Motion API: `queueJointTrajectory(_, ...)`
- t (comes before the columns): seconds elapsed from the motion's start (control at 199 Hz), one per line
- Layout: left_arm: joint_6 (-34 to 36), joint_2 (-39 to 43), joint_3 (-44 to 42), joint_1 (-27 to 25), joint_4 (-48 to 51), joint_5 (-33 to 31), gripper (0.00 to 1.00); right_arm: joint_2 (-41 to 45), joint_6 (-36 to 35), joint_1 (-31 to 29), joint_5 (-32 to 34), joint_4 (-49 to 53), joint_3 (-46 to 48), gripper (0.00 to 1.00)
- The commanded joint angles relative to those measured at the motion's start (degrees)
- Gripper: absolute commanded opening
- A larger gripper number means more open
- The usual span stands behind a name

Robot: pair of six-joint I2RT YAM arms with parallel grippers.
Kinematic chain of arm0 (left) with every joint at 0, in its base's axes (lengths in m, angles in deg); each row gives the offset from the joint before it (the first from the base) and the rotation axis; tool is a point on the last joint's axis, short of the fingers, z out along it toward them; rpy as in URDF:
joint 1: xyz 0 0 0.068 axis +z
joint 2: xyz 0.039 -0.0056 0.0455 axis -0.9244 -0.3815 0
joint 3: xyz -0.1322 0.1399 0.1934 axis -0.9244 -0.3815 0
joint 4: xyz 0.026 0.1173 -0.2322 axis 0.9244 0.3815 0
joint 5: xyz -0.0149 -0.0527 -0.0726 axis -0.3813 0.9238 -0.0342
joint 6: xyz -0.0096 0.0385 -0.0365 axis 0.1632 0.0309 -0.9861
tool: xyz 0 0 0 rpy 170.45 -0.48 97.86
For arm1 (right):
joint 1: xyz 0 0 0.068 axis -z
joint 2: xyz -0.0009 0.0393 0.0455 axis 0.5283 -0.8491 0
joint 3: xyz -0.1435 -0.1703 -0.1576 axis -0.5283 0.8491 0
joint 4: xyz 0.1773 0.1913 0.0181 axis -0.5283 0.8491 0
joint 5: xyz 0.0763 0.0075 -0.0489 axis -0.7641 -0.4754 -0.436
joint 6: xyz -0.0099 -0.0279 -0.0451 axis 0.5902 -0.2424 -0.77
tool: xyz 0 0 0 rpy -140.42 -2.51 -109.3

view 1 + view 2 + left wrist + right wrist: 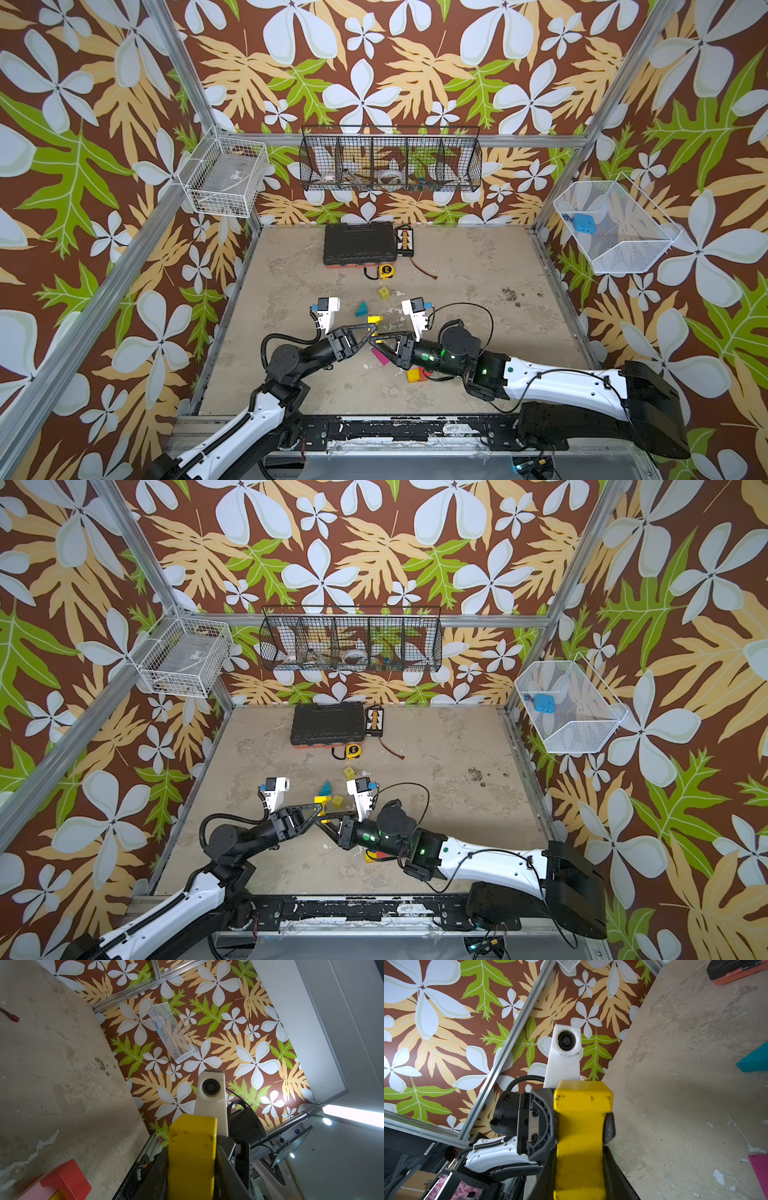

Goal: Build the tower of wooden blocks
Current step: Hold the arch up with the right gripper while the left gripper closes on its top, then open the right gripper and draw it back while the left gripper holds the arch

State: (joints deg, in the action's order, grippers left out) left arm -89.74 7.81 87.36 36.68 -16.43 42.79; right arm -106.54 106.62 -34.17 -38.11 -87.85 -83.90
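Yellow notched block [375, 321] mid-scene, gripped from both sides. Teal wedge [361, 309] on the floor just far-left of it. Yellow cube [384, 292] farther back, second yellow cube [337, 801] right beside the notched block. Magenta brick [380, 356] lies flat, nearer. Red block [66, 1177] touches pink and yellow pieces, near right, partly hidden.

Right floor [519, 340] open — blocks [361, 309] central

I see a yellow arch [581, 1138], a teal wedge [361, 309], a magenta block [380, 356], a red block [68, 1178], a black case [359, 243], a mottled beige table [478, 270], and brown walls [374, 83] patterned with white flowers and green and tan leaves.
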Motion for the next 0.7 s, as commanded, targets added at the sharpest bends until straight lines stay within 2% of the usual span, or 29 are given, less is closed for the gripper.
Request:
queueJointTrajectory(0.0,0.5,0.3,0.8,-0.1,-1.5,1.3,0.29,-0.1,-0.6,0.0,0.5,1.5,-0.1,0.0)
queueJointTrajectory(0.12,1.0,0.7,0.9,-0.1,-0.1,0.8,0.23,0.0,-0.6,-0.1,0.6,1.9,0.0,0.01)
queueJointTrajectory(0.171,1.4,0.9,1.1,-0.1,0.7,0.6,0.19,0.1,-0.7,0.0,0.5,2.3,0.0,0.09)
queueJointTrajectory(0.256,2.2,1.3,1.6,-0.1,3.2,-0.1,0.14,0.2,-0.8,0.0,0.7,3.3,-0.4,0.3)
queueJointTrajectory(0.311,3.3,1.9,2.3,-0.1,6.5,-1.0,0.1,0.4,-1.2,0.1,1.5,4.8,-0.7,0.38)
queueJointTrajectory(0.447,10.3,4.1,6.8,-0.1,26.4,-7.5,0.0,2.2,-1.9,0.2,4.5,8.8,-0.4,0.63)
queueJointTrajectory(0.517,12.7,4.8,8.8,-0.1,35.5,-12.5,0.0,3.6,-1.8,0.6,6.3,11.7,0.2,0.75)
queueJointTrajectory(0.607,14.2,4.7,10.4,-0.1,43.3,-17.5,0.0,5.9,-1.5,1.4,8.4,15.1,1.4,0.82)
queueJointTrajectory(0.698,15.2,3.3,12.6,-0.9,51.0,-23.1,0.0,9.4,-1.5,2.5,11.1,19.1,2.6,0.85)
